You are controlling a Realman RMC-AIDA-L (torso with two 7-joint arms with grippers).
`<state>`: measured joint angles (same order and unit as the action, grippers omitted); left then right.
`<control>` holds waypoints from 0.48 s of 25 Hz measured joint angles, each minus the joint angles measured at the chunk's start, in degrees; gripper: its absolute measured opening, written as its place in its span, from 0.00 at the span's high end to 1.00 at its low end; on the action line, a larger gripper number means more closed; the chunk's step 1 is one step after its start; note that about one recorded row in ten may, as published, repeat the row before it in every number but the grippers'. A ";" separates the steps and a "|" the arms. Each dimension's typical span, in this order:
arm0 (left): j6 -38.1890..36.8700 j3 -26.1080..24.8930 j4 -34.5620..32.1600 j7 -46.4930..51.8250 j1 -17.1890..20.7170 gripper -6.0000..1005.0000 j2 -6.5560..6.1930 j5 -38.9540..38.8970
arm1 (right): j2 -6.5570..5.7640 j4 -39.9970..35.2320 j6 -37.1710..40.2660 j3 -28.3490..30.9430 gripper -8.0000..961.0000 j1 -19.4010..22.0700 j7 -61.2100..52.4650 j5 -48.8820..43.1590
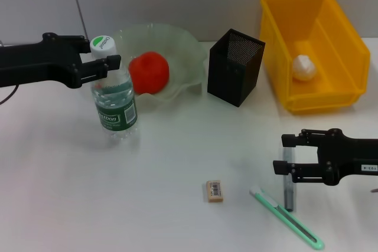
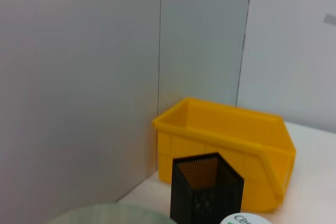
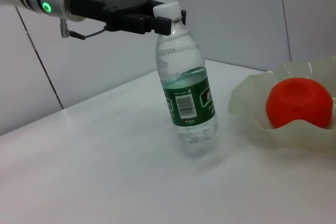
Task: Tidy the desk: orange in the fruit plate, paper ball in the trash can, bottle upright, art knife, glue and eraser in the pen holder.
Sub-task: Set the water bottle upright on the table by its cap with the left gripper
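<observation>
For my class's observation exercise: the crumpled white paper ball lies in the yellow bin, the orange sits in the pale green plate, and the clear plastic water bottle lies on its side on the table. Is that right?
One detail is wrong. The clear plastic water bottle stands upright, with the left gripper at its white cap, as the right wrist view shows. The crumpled white paper ball is in the yellow bin, and the orange sits in the pale green plate.

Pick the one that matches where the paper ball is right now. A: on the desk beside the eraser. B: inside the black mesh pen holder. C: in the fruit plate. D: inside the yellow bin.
D: the white paper ball lies on the floor of the yellow bin, away from the desk items.
</observation>
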<state>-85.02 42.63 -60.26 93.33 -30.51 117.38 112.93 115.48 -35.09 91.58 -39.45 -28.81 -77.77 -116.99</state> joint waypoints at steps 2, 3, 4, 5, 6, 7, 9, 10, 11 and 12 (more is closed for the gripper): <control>0.32 0.00 0.73 -0.96 0.53 0.54 0.11 -1.13 | 0.00 0.00 0.00 0.00 0.23 -0.14 -0.19 0.01; 0.63 0.00 1.71 -1.55 0.70 0.53 0.03 -1.65 | -0.01 0.03 -0.06 -0.01 0.23 -0.33 -0.56 0.01; 0.81 0.00 2.25 -1.72 0.70 0.53 -0.07 -1.78 | -0.03 0.07 -0.09 -0.02 0.23 -0.41 -0.72 0.01; 0.81 0.00 2.25 -1.72 0.70 0.53 -0.07 -1.78 | -0.03 0.07 -0.09 -0.02 0.23 -0.41 -0.72 0.01; 0.99 0.00 2.74 -1.86 0.66 0.53 -0.20 -1.81 | -0.04 0.07 -0.11 -0.02 0.23 -0.45 -0.94 0.01; 1.42 0.00 3.64 -2.23 0.54 0.53 -0.38 -1.84 | -0.05 0.04 -0.11 -0.02 0.23 -0.46 -1.10 0.01; 2.50 0.00 4.77 -3.45 0.36 0.53 -0.42 -1.85 | -0.06 -0.04 -0.13 -0.02 0.23 -0.50 -1.47 0.01; 2.50 0.00 4.77 -3.45 0.36 0.53 -0.42 -1.85 | -0.06 -0.04 -0.13 -0.02 0.23 -0.50 -1.47 0.01; 2.79 0.00 4.93 -3.73 0.33 0.52 -0.38 -1.85 | -0.07 -0.05 -0.14 -0.01 0.23 -0.50 -1.51 0.01; 3.06 0.00 5.09 -4.06 0.30 0.52 -0.32 -1.85 | -0.08 -0.06 -0.15 0.06 0.23 -0.50 -1.55 0.01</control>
<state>-81.96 42.62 -55.17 89.27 -30.21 117.06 111.08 115.41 -35.15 91.43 -39.39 -29.31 -79.32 -116.97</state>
